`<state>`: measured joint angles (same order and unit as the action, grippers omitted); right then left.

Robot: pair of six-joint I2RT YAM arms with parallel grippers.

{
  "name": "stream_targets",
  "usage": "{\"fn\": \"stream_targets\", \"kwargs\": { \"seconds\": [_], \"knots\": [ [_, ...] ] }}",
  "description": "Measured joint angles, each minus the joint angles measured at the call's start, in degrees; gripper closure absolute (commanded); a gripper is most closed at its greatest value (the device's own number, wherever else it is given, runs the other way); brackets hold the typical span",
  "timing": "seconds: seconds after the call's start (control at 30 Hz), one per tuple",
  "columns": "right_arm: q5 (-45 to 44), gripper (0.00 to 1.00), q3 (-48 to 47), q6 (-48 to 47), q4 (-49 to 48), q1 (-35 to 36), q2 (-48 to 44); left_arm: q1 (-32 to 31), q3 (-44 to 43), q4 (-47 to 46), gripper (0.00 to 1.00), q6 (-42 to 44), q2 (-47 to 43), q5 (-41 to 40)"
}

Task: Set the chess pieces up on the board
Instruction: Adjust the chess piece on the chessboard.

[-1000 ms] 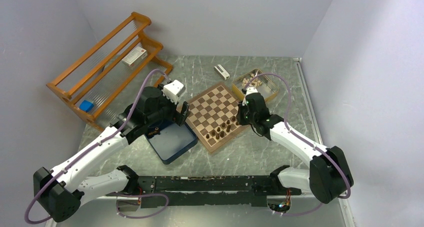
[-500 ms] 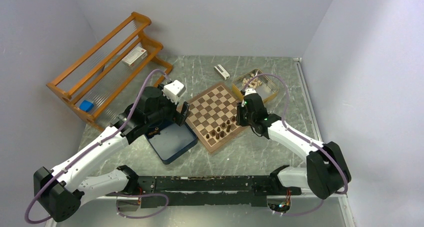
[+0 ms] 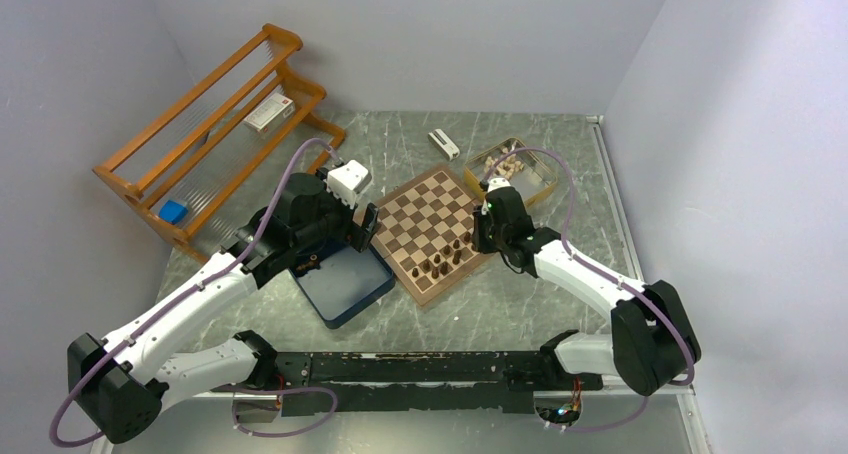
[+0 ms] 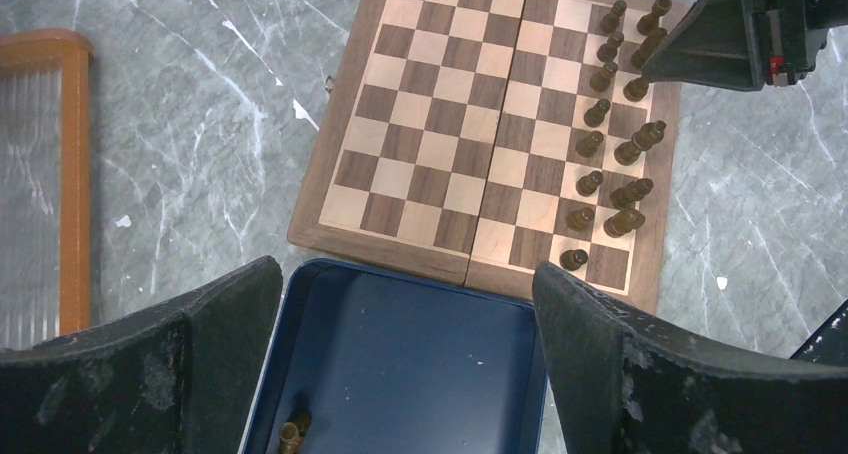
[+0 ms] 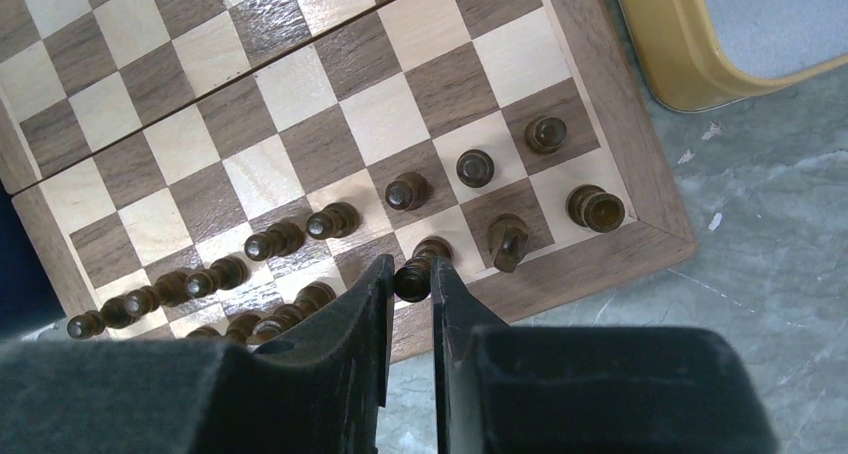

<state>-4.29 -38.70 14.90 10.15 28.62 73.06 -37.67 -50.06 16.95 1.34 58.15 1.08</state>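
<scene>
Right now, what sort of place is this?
Probably a lab robot test cell: plain pale walls box in a marble-patterned table, a left arm and right arm are bolted to a rail at its near edge, and props such as a chessboard and wooden rack sit on it.

Robotics lab cell: plain lilac walls (image 3: 430, 34), marbled tabletop (image 3: 520, 309), black arm-mounting rail (image 3: 420, 369).

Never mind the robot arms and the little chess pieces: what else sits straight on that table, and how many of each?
Chessboard: 1
Dark blue box: 1
Gold-rimmed tray: 1
Wooden rack: 1
Small white block: 1
Total: 5
</scene>
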Motion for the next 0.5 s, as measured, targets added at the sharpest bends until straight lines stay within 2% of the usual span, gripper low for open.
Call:
{"fn": "stream_targets", "kwargs": {
  "seconds": [0.5],
  "knots": [
    [1.07,0.86,-0.42,1.03,1.73,2.95,-3.17,0.0,0.0,0.0,0.0,0.0,0.96,0.0]
  ]
}}
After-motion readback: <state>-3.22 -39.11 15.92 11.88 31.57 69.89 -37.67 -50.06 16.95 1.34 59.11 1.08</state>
